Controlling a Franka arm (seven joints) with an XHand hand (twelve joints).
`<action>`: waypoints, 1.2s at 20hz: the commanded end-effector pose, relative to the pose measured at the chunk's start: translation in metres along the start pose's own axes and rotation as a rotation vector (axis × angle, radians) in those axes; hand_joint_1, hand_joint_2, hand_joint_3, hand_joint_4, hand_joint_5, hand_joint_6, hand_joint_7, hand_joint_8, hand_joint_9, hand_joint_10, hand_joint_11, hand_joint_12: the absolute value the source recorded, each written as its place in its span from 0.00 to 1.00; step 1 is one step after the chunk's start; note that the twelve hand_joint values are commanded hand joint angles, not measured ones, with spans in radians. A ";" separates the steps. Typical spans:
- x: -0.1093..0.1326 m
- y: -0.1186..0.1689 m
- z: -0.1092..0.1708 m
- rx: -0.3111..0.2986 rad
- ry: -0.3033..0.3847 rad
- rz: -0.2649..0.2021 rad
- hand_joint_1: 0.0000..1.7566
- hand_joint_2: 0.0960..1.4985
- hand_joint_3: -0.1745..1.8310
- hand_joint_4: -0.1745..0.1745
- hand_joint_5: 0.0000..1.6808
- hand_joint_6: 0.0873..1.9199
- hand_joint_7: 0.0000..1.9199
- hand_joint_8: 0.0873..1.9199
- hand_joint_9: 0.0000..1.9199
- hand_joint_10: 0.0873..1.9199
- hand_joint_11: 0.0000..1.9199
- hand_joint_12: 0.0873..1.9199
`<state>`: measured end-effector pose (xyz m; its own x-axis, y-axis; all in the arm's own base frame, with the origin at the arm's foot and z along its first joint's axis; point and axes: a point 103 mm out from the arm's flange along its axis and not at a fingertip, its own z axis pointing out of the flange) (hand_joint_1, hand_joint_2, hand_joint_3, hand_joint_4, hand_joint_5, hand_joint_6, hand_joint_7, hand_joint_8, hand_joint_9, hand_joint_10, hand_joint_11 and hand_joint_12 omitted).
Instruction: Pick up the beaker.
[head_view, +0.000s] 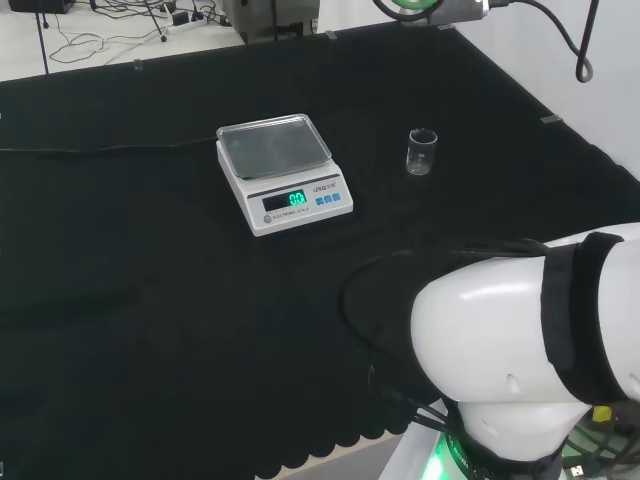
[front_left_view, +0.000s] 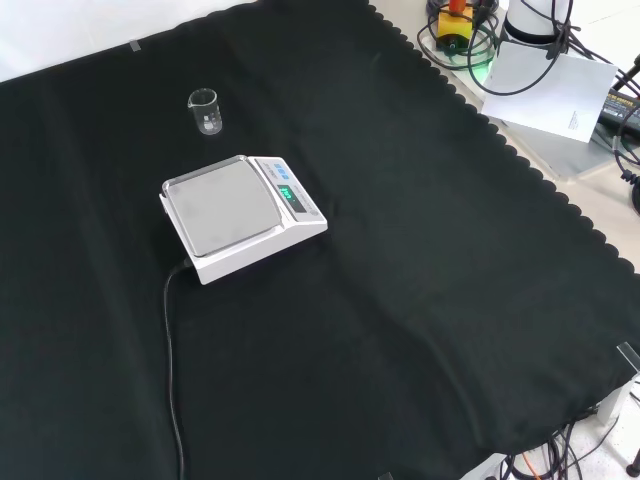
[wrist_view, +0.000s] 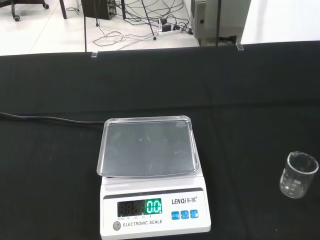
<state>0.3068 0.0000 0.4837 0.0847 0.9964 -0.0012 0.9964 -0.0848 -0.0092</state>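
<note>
A small clear glass beaker (head_view: 422, 152) stands upright on the desk (head_view: 150, 300), which is covered in black cloth, near the scale (head_view: 285, 185) and to its right in the head view. Bare cloth surrounds the beaker on every side, well clear of the desk's scalloped edge. The scale is white and boxy with a square metal pan, its cable (front_left_view: 172, 380) trailing across the cloth. I cannot tell the robot hand's state.

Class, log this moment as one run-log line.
beaker: upright on cloth, untouched | scale: beside it, apart, pan bare | pickup: not yet begun
</note>
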 end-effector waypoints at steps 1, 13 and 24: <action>-0.003 0.006 0.005 0.001 -0.006 0.002 0.39 0.61 0.13 0.59 0.36 0.04 0.29 0.29 0.31 0.34 0.06 0.74; -0.028 0.061 0.052 0.080 0.030 0.001 0.40 0.55 0.23 0.62 0.36 0.08 0.30 0.27 0.34 0.30 0.07 0.74; -0.044 0.101 0.121 0.156 0.078 0.006 0.41 0.50 0.30 0.61 0.35 0.10 0.30 0.27 0.33 0.30 0.06 0.74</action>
<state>0.3830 -0.0390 0.3956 0.0870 0.9951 0.0478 0.9873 -0.0797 -0.1378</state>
